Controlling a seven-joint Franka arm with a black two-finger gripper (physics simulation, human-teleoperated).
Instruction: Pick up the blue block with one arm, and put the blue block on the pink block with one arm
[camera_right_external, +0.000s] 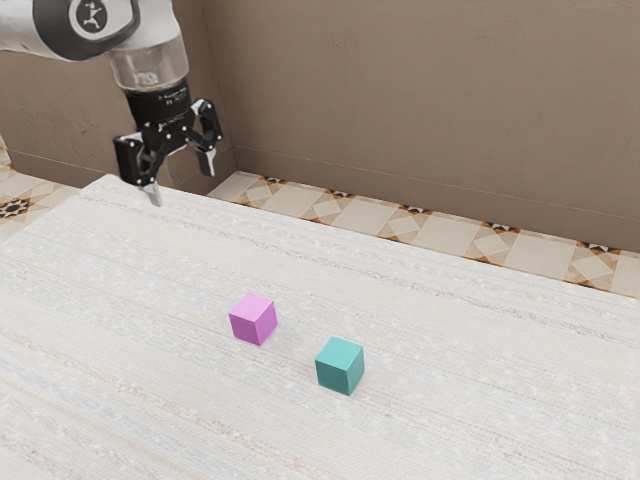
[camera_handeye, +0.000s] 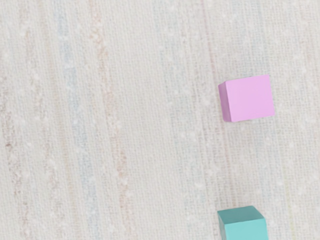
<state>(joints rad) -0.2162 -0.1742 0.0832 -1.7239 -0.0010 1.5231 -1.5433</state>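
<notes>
My gripper (camera_right_external: 181, 178) hangs with fingers (camera_right_external: 140, 168) spread, empty. The blue block (camera_right_external: 340, 365) sits well below and beyond them, near the pink block (camera_right_external: 253, 319). I judge the approach comes first: travel over, descend, straddle it.

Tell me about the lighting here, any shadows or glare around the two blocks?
Exterior view: soft, even light; the pink block and blue block cast barely any shadow on the table, tops brighter than sides, no glare. Wrist view: equally flat light, only a darker side on each block.
</notes>
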